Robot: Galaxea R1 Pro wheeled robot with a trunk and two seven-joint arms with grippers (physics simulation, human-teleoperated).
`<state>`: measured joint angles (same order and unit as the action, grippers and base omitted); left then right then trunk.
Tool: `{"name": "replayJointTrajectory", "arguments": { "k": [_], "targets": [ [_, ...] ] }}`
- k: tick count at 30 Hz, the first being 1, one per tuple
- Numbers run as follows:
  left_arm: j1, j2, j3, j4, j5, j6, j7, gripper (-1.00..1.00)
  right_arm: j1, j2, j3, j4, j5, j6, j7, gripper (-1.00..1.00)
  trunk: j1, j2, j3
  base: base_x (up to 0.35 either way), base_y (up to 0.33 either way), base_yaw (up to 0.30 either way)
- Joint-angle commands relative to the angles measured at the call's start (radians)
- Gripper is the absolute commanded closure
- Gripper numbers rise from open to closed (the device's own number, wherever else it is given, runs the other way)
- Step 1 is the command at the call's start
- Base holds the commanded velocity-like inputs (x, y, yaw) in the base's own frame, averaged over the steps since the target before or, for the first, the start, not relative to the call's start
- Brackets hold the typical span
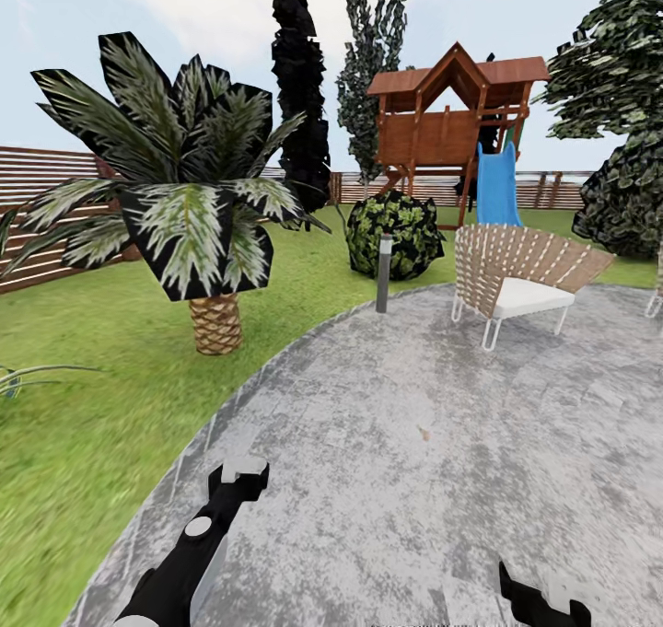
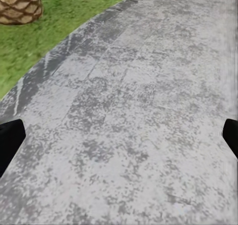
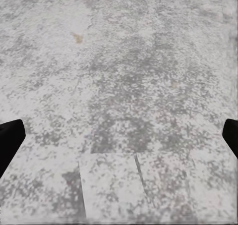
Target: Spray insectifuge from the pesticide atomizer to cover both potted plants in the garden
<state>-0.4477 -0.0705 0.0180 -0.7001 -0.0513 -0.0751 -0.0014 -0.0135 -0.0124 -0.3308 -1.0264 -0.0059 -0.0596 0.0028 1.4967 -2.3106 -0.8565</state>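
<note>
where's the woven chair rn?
Head view, right of centre: the woven chair stands on the patio, in front of the blue slide.

Mottled grey patio (image 1: 442, 443); green lawn (image 1: 83, 406) beside it; scaly brown palm trunk (image 1: 215, 323); blue slide (image 1: 497, 185); brown slatted fence (image 1: 37, 185).

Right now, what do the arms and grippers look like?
Left arm: glossy black shell, round white-grey cap at a joint, pale grey plate along its side. Left gripper is black with whitish-grey tips. Right gripper is black too. In the wrist views the fingertips are plain black.
</note>
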Motion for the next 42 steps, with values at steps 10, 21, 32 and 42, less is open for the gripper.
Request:
{"name": "replayJointTrajectory", "arguments": {
  "k": [10, 21, 32, 42],
  "targets": [
    [0.000, -0.001, 0.002, 0.001, -0.005, -0.004, 0.000, -1.00, -0.001, 0.000, 0.000, 0.000, 0.001, -0.003, 0.000, -1.00, 0.000, 0.000, -0.001, 0.000, 0.152, -0.300],
    [0.000, -0.002, 0.002, 0.001, -0.006, -0.004, 0.000, -1.00, -0.001, 0.000, 0.000, 0.000, 0.001, -0.003, 0.000, -1.00, 0.000, 0.000, -0.001, 0.000, 0.001, -0.300],
    [0.000, -0.002, 0.002, 0.001, -0.006, -0.004, 0.000, -1.00, -0.001, 0.000, 0.000, 0.000, 0.001, -0.003, 0.000, -1.00, 0.000, 0.000, -0.001, 0.000, 0.000, -0.300],
    [0.000, -0.002, 0.002, 0.000, -0.006, -0.004, 0.000, -1.00, -0.001, 0.000, 0.000, 0.000, 0.002, -0.003, 0.000, -1.00, 0.000, 0.000, -0.001, 0.000, 0.000, -0.300]
  ]
}}
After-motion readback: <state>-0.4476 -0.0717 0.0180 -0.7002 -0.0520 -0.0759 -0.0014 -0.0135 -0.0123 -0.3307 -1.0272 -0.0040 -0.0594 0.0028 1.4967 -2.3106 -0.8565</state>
